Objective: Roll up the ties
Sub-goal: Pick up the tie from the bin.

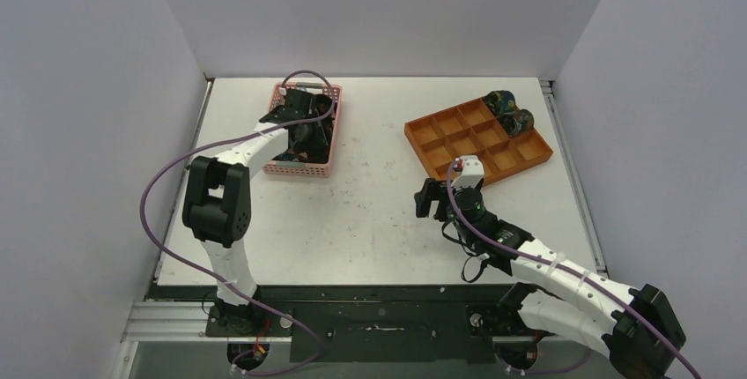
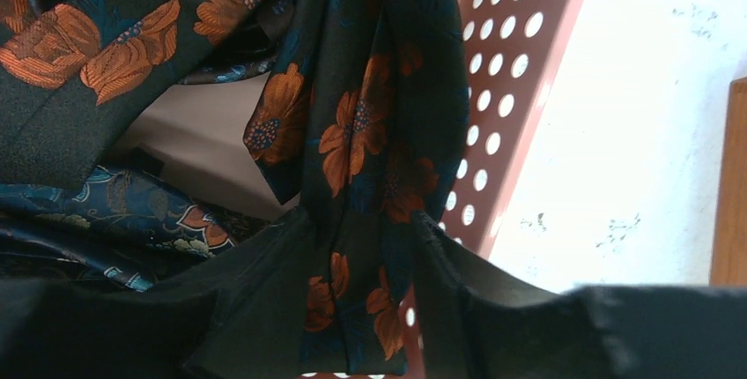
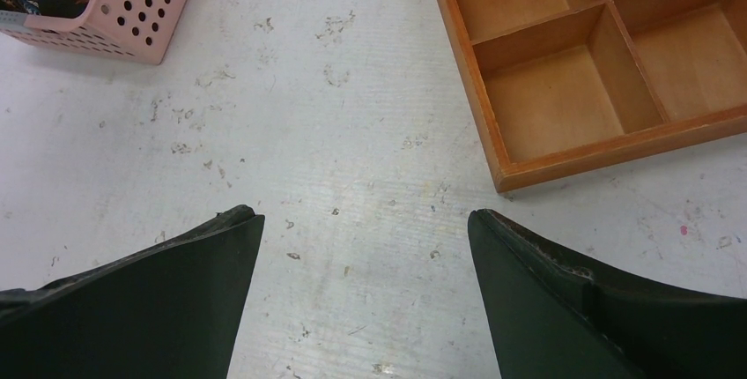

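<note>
White table (image 1: 379, 211), two rolled ties (image 1: 499, 102)

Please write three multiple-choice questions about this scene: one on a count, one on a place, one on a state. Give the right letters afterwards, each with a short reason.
1. How many rolled ties lie in the tray? A one; B two; C four.
2. Where is the left gripper? A over the tray; B folded back at its base; C in the basket.
3. How do the jaws of the right gripper stand? A open and empty; B shut on a tie; C shut on the tray's rim.

1 B: two rolls sit side by side in the tray's far right compartments.
2 C: the basket's holed wall and the loose ties surround it.
3 A: only the table shows between them.
</note>
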Controlling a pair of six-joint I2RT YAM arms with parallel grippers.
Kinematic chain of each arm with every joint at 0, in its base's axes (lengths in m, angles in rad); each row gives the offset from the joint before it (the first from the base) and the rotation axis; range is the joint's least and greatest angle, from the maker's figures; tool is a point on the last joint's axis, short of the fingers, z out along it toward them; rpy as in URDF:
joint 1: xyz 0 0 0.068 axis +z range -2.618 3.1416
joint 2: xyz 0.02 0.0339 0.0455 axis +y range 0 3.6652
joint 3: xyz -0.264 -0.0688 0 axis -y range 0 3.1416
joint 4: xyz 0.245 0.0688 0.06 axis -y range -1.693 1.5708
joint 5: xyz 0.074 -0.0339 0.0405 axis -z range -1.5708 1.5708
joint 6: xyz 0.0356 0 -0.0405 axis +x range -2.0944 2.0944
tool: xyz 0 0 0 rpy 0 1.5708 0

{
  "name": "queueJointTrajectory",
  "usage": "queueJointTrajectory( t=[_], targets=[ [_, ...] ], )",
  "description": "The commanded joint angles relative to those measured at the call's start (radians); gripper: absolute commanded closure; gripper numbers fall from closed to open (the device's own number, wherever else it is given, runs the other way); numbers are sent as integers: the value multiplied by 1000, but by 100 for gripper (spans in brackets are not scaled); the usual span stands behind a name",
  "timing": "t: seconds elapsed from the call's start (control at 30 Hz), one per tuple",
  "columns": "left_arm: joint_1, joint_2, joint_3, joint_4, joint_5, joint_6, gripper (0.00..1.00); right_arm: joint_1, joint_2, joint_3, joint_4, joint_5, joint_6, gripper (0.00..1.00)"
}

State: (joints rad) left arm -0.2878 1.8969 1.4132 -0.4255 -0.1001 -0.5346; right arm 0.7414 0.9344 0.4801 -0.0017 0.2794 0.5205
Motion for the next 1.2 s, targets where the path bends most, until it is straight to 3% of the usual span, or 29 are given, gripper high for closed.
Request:
queueJointTrajectory(
  t=[0.0,0.07,0.17,0.4,0.6,0.83,0.97,1.17],
  targets=[
    [-1,-14,-12,-14,-10,13,52,7,-8,17,19,11,2,10],
    [1,-39,-35,4,-24,14,45,7,-10,15,20,11,4,10],
    [1,-35,-36,-16,-34,18,44,7,-7,10,22,13,10,10],
    [-1,-20,-64,14,-3,17,53,8,-18,10,11,15,15,10],
    [-11,-73,-70,61,36,21,100,7,-27,11,5,23,21,10],
    [-13,-298,-19,95,32,34,100,9,-42,45,-47,47,11,10],
    [-21,-466,-14,143,97,52,100,7,-67,75,-77,85,-15,10],
    [-149,-702,-53,170,211,113,100,6,-114,142,-84,35,-43,10]
  ],
)
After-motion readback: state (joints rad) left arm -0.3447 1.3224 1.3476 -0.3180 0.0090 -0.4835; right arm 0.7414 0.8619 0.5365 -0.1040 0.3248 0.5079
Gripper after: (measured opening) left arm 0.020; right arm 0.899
